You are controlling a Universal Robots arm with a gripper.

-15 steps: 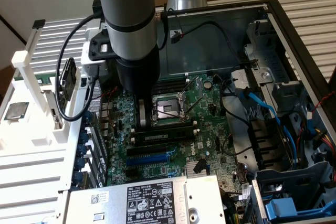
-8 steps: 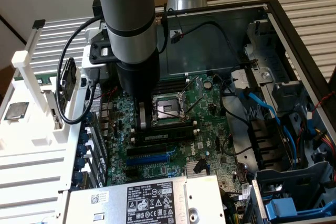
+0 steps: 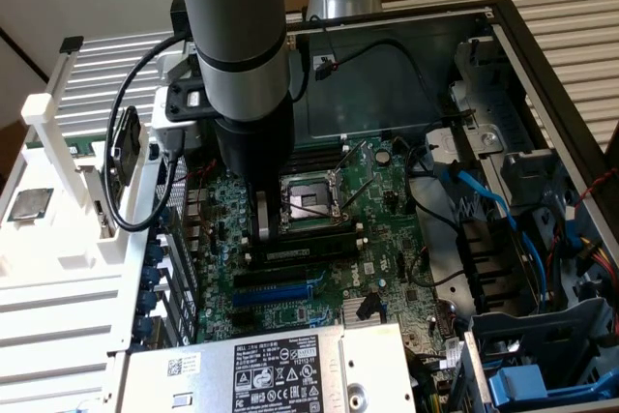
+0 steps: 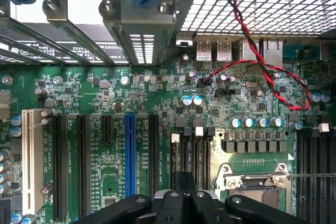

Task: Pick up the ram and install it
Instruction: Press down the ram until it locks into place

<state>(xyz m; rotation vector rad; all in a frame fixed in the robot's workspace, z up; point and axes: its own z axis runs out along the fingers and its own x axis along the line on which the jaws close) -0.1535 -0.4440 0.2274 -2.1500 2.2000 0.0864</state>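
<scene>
At centre-left of the exterior view, the gripper [image 3: 259,224] is down at the memory slots [image 3: 300,244]; finger state and ram seating cannot be told

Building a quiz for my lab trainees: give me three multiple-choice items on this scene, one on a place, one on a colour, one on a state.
1. The gripper hangs over: A the white tray; B the motherboard; C the labelled metal box.
2. The coloured slot between black slots is: A red; B blue; C yellow.
3. The computer case is: A open; B closed; C upside down.
B, it stands beside the processor socket; B, the wrist view shows it blue; A, the board lies exposed.
</scene>
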